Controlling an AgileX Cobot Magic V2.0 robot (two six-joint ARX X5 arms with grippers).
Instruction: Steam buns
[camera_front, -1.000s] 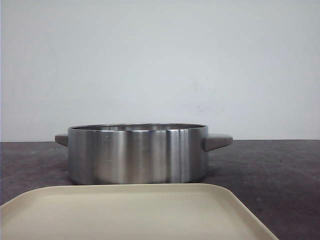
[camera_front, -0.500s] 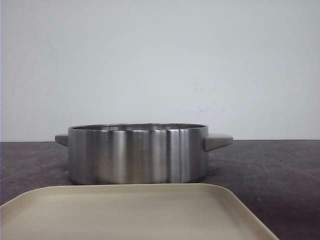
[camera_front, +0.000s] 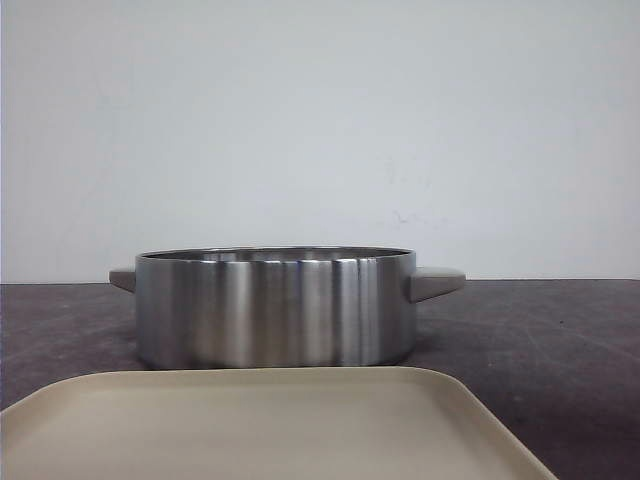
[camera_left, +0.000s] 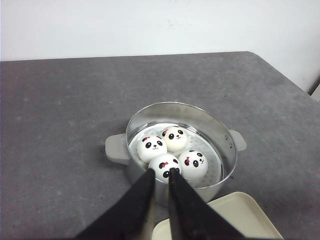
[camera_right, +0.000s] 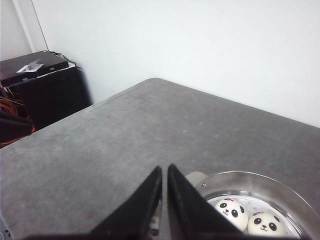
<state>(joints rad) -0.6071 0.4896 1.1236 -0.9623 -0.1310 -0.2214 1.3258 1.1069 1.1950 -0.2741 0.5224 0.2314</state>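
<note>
Buns (camera_left: 171, 152): four, white, panda-faced, clustered in steel pot (camera_left: 220, 135) on grey table (camera_left: 60, 110); likely soft, light, easily dented; grip gently at sides. Left gripper (camera_left: 160, 172) and right gripper (camera_right: 164, 169): nearly closed, empty

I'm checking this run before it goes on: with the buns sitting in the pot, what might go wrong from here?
The four buns sit packed together in the steel pot, so picking one may nudge its neighbours. The cream tray lies close to the pot's near side, and a low approach might bump it. Both the left gripper and the right gripper look nearly shut and would need opening before any grasp.
</note>
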